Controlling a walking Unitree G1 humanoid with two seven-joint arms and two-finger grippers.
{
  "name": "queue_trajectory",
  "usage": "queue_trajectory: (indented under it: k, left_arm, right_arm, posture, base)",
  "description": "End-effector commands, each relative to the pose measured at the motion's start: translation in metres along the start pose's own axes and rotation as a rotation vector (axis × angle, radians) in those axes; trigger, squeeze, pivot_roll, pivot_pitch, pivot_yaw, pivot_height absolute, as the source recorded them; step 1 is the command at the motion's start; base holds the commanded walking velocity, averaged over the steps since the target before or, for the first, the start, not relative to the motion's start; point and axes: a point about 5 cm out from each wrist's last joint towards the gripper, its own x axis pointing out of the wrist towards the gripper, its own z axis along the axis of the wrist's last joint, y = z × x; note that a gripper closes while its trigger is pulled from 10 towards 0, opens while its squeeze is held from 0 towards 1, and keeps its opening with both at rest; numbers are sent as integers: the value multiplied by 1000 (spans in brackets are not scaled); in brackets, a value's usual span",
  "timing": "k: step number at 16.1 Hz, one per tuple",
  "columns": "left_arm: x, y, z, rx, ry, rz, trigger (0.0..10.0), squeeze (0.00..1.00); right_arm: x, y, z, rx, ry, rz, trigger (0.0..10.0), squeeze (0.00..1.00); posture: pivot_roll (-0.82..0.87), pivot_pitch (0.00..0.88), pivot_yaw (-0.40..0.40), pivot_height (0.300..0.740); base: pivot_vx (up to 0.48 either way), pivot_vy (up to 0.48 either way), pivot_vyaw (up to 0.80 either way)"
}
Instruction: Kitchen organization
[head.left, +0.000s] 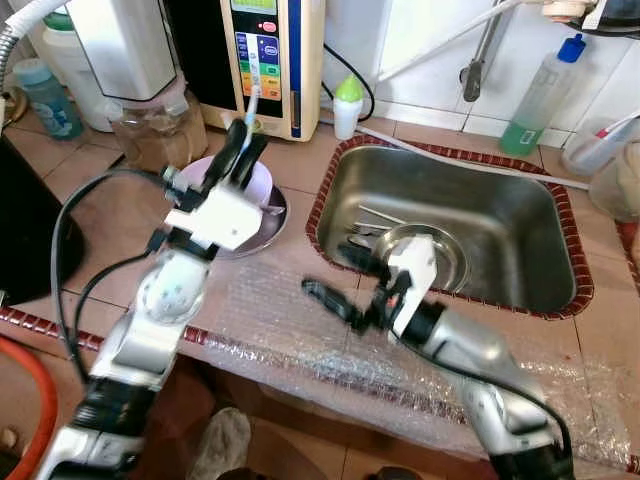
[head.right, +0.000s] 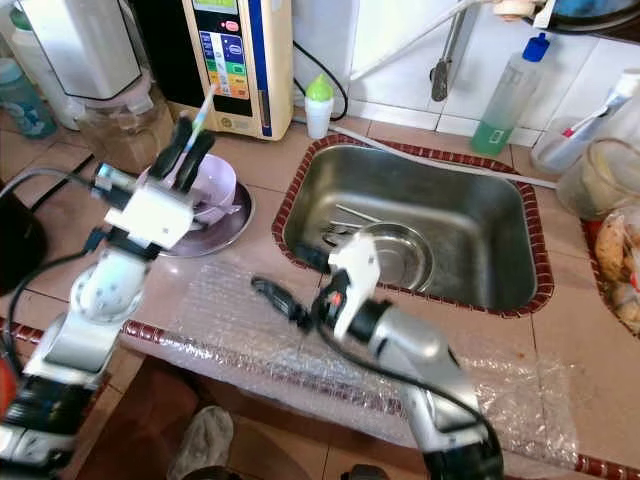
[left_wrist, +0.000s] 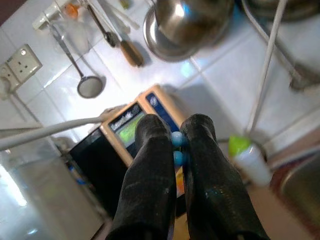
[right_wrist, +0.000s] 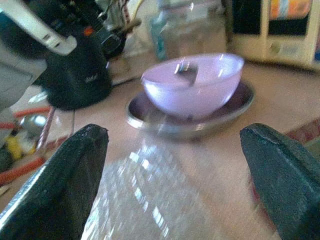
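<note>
Tiled counter, one lilac bowl (head.left: 262, 186), left gripper (head.left: 247, 128) fingers clamped on one toothbrush (head.left: 251, 108), right gripper (head.left: 335, 278) fingers apart.

We look down on a tabletop (head.left: 300, 190) of terracotta tiles edged in dark red trim, with a steel sink (head.left: 520, 230) set into it. Bubble wrap (head.left: 290, 330) lies along its front edge. Behind it rises a white-tiled wall (head.right: 400, 50), where a socket (left_wrist: 21, 61) sits and a ladle (left_wrist: 85, 80) hangs beside other utensils. A tap (head.left: 480, 50) stands over the sink. A black cable (head.left: 350, 80) runs down the wall. Light glares brightly off the tiles.
</note>
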Motion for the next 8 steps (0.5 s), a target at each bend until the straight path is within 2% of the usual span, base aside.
queue_trajectory:
  k: [1, 2, 3, 5, 6, 8]
  left_arm:
    - [9, -1, 10, -60, -31, -21, 0, 0]
    - [16, -6, 15, -181, -34, -42, 0, 0]
    - [25, -14, 21, -368, -20, -60, 0, 0]
    - [33, -26, 27, -467, -4, -130, 0, 0]
    - [40, -39, 33, -506, 2, -205, 0, 0]
    - [43, -48, 32, -545, 38, -255, 0, 0]
  right_arm:
    - [-1, -6, 7, -10, -36, -43, 10000, 0]
    - [0, -16, 11, -39, -58, -112, 10000, 0]
    - [0, -30, 17, -76, -93, -215, 10000, 0]
    - [-1, -41, 23, -158, -96, -275, 10000, 0]
    - [-4, -52, 29, -263, -83, -329, 10000, 0]
    - [-7, -64, 35, -368, -74, -388, 10000, 0]
  posture:
    - [-71, 24, 23, 740]
    - [-69, 19, 24, 740]
    - [-66, 13, 25, 740]
    - [-66, 9, 27, 740]
    - [-63, 1, 28, 740]
    - [-65, 0, 29, 740]
  base:
    - [0, 0, 0]
    - [0, 0, 0]
    - [0, 0, 0]
    - [0, 0, 0]
    - [0, 0, 0]
    - [0, 0, 0]
